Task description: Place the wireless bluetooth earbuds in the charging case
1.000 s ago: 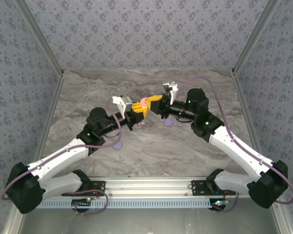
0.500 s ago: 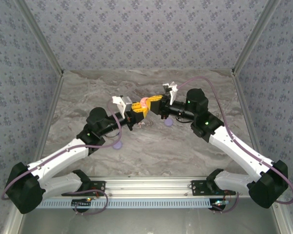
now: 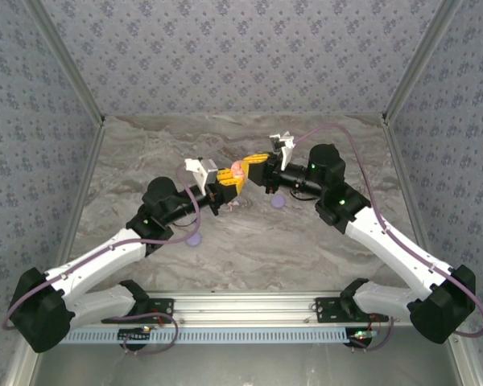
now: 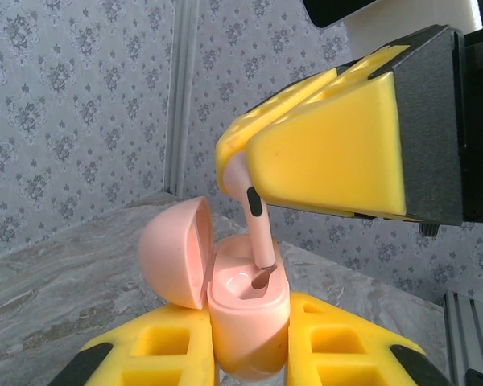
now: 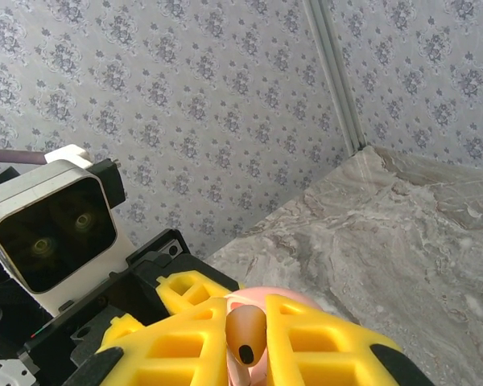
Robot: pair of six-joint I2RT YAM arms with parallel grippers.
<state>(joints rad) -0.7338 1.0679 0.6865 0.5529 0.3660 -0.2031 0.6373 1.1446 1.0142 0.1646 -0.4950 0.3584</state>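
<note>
A grey marbled table (image 3: 249,241) sits boxed in by walls (image 3: 225,56) papered in a grey-blue floral print. Above the table's middle, the left gripper (image 4: 249,347) is clamped on the pink charging case (image 4: 245,310), whose lid is flipped open. Just above the case, the right gripper (image 5: 245,344) pinches a pale pink earbud (image 4: 253,225), whose stem tip reaches into the open case.

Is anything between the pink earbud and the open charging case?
Nothing visible does. The earbud, pinched in the right hand, has its stem tip at the open well of the charging case in the left hand; the lid is swung aside.
</note>
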